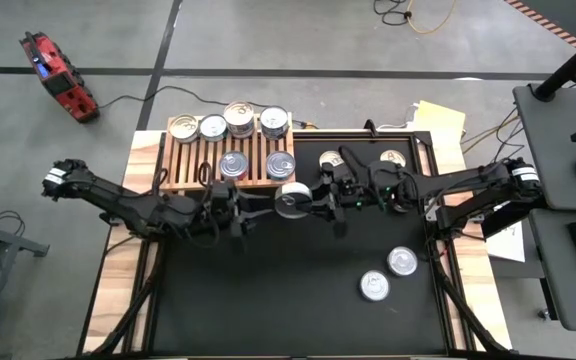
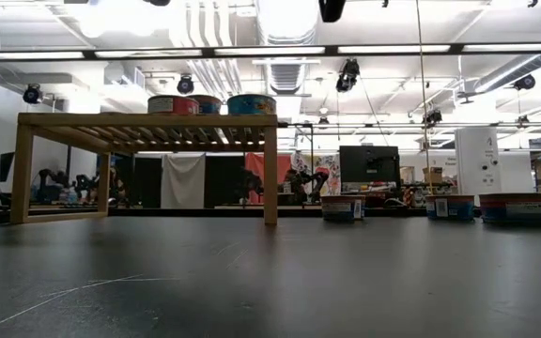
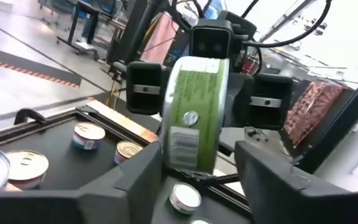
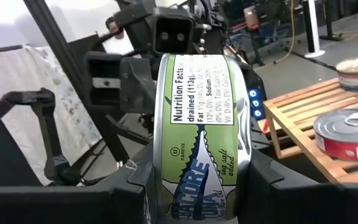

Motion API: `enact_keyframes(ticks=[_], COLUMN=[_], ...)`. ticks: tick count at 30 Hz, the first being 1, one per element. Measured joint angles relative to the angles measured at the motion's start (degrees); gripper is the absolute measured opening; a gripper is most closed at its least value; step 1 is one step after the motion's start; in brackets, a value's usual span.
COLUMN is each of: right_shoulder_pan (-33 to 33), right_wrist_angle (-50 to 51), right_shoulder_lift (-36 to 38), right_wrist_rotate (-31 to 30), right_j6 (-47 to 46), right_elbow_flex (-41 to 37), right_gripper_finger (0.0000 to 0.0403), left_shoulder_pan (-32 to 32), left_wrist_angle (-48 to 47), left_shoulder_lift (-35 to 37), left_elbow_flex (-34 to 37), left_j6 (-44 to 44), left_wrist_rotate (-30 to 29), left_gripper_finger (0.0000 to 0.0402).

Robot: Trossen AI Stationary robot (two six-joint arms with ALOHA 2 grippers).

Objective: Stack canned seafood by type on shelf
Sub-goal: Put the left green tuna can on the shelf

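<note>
Right end effector (image 4: 197, 186) clamps the green-label can (image 1: 291, 200) in mid-air just beside the shelf (image 1: 193, 160); left end effector (image 3: 197, 168) stands apart around it. If I release early, the can drops to the surface.

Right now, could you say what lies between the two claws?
A green-labelled can, gripped by the right claw, left claw open around it; both wrist views show it.
</note>
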State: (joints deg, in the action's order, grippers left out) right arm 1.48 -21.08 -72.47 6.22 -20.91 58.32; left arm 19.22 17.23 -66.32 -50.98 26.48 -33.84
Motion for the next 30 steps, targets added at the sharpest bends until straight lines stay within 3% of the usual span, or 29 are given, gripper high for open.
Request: enact_keyframes(ticks=[4,8,18,25,30], right_shoulder_pan=[0.0,0.0,0.0,0.0,0.0], right_wrist_angle=[0.7,0.9,-0.5,-0.4,0.0], right_shoulder_lift=[0.0,0.0,-0.4,-0.4,-0.4], right_wrist_rotate=[0.0,0.3,1.8,1.8,1.8], right_j6=[0.5,1.1,1.4,1.0,1.0], right_elbow_flex=[0.5,0.4,0.4,0.4,0.4], right_gripper_finger=[0.0130,0.0130,0.0130,0.0130,0.0130], left_shoulder_pan=[-0.4,-1.2,-5.5,-6.0,-6.0], left_wrist_angle=[1.2,1.8,7.8,14.0,17.8], left_shoulder_lift=[0.0,0.0,-3.1,-7.8,-9.6], left_elbow_flex=[0.0,0.0,0.0,0.0,0.0], left_j6=[-2.6,-4.0,-5.2,-5.6,-5.7], left_wrist_rotate=[0.3,2.0,9.5,10.0,10.9], left_gripper_finger=[0.0222,0.0233,0.0233,0.0225,0.0195])
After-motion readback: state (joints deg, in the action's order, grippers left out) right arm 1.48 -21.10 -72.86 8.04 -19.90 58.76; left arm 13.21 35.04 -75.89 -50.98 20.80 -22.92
